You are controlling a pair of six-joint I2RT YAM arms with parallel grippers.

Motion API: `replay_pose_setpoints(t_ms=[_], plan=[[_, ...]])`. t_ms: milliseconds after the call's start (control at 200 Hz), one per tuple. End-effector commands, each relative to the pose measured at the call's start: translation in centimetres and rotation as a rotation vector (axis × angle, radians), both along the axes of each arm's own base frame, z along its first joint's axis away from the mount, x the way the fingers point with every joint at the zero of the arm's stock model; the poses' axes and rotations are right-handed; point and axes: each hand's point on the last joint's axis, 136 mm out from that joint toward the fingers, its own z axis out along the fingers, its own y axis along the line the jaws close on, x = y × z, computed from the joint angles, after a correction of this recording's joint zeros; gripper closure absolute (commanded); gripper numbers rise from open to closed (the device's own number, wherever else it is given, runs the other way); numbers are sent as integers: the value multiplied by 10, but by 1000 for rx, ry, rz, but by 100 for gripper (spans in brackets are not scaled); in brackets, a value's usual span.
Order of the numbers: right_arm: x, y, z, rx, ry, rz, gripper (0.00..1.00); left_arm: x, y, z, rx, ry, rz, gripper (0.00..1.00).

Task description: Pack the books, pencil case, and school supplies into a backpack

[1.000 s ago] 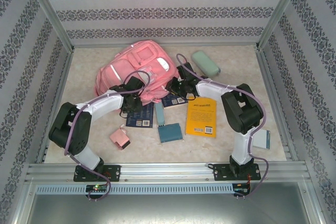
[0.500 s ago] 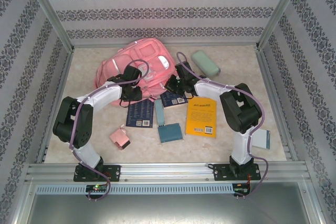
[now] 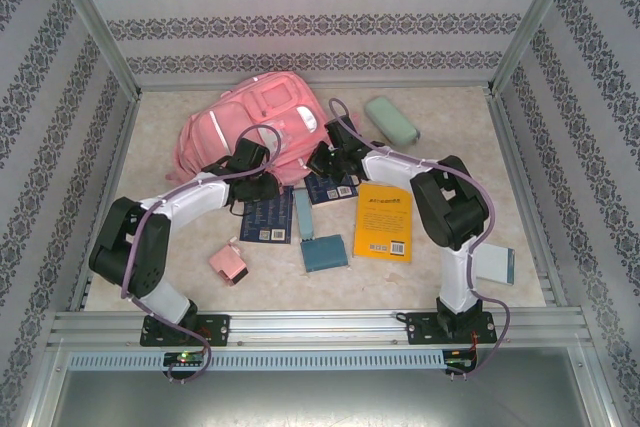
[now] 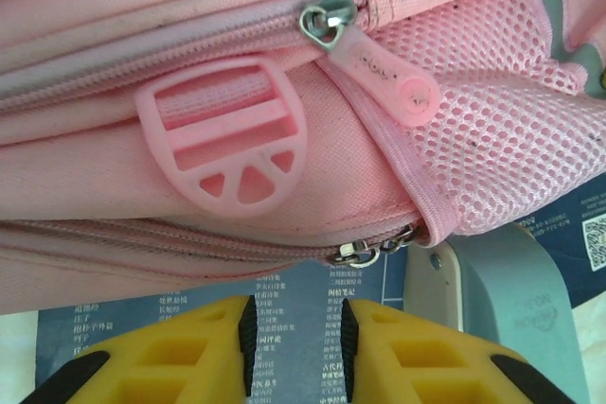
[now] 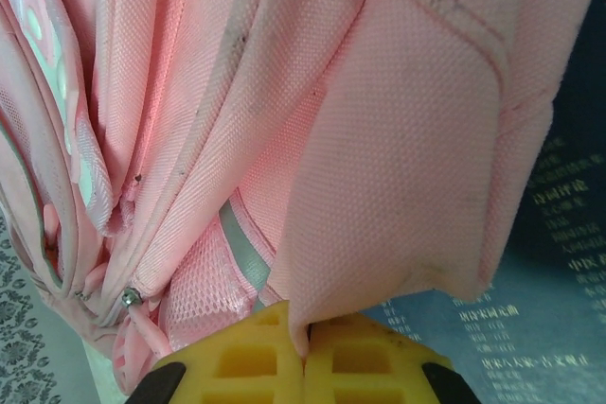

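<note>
Since a second ago the backpack (image 3: 250,127) has shifted leftward on the desk (image 3: 455,122), and my right end effector (image 5: 305,345) has clenched on a hem of its pink woven fabric, the yellow pads meeting with the cloth pinched between them. From the top camera the backpack lies at the rear, left of centre, a big soft pink lump with white patches. Its near edge overlaps a navy book (image 4: 294,300). Close up on the left wrist I see coarse canvas weave and two zip lines. There is also a rounded pink plastic buckle (image 4: 222,134), a rubbery pink zip pull (image 4: 383,73) on a metal slider, and open pink mesh (image 4: 502,130). My left end effector (image 4: 295,338) is released, its pads apart with nothing between them, just short of the lower zip and above the book's pale print. Both arms reach forward with elbows bowed outward, wrists converging at the backpack's near edge.
</note>
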Motion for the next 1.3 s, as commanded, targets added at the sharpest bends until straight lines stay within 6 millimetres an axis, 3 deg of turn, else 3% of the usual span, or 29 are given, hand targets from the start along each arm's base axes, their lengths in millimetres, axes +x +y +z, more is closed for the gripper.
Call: replay_pose_setpoints(t_ms=[0,255,789,1164,1294], plan=[[10,13,9,12,-44,16,100,11,-3,-3,2,-41,3,68],[22,11,0,-39,-60,3,100,20,3,-22,79,-24,-5,70],[35,17,-25,-89,-42,23,100,45,-1,-32,118,-29,-7,75],[32,17,-27,-87,-30,33,100,49,-15,-11,15,-63,-13,67],[30,17,-29,-86,-23,36,100,50,-12,-10,-4,-65,6,63]])
